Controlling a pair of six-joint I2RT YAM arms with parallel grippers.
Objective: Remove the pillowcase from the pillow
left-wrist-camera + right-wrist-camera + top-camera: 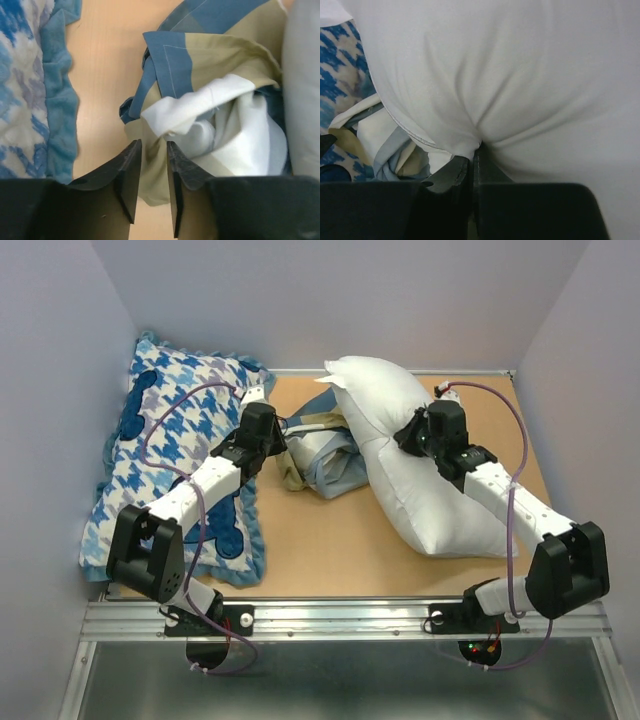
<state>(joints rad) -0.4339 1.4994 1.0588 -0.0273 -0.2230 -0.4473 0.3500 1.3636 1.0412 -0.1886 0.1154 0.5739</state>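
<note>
The pillowcase (320, 455), in tan, slate blue and cream, lies crumpled in a heap on the table between the two arms, off the pillow. The plump white pillow (420, 490) lies to its right, one corner raised toward the back wall. My left gripper (153, 145) is open at the heap's near left edge. A tan fold of the pillowcase (215, 100) hangs loosely in the gap between its jaws. My right gripper (474, 157) is shut on a pinch of the pillow (520, 75), which puckers around the fingertips. Beside that pinch the pillowcase (395, 155) shows at the left.
A blue-and-white houndstooth cushion (180, 460) with dark blue bone shapes and a frilled edge fills the table's left side, under the left arm. Its frill (55, 100) lies just left of the left gripper. Walls close in the back and both sides.
</note>
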